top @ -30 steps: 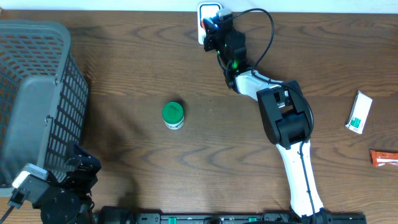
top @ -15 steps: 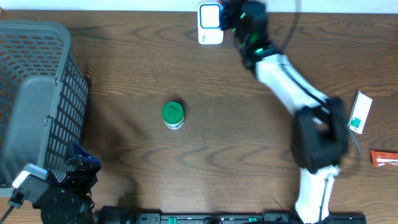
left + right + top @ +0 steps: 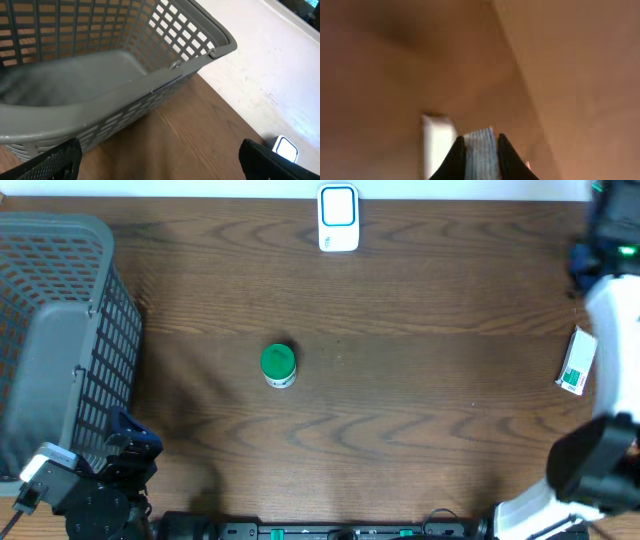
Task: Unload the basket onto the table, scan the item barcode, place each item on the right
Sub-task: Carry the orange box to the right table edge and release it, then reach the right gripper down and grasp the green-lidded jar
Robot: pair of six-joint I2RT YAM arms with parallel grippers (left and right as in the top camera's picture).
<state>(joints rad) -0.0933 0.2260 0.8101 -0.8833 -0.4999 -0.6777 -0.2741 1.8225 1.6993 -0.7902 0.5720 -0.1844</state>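
Pinching a thin pale item [image 3: 481, 152] in the right gripper [image 3: 480, 142], jaws pressed nearly together on its flat sides. Holding it, by the look of the right arm [image 3: 605, 310] at that side of the overhead view, above the far right corner of the table [image 3: 420, 410], well apart from the scanner [image 3: 338, 218] at the middle of the far edge. Idling with the left gripper [image 3: 160, 152] spread wide and empty at the near left corner, beside the basket [image 3: 60, 330].

Could go wrong in several ways from here. Might never register: too far from the scanner, and no telling which face carries the barcode. Might slip or twist: gripped on a narrow strip only, and the wrist view is smeared enough to suggest a quick swing. Might clip the green-and-white box [image 3: 577, 360] near the right edge on the way across, or the green-lidded tub [image 3: 278, 365] mid-table if carried low.

Showing only a narrow, faintly striped edge to the wrist camera, poking out past the fingertips and away from the wrist. Seems to lie with its long axis in line with the fingers, though too blurred to say firmly.
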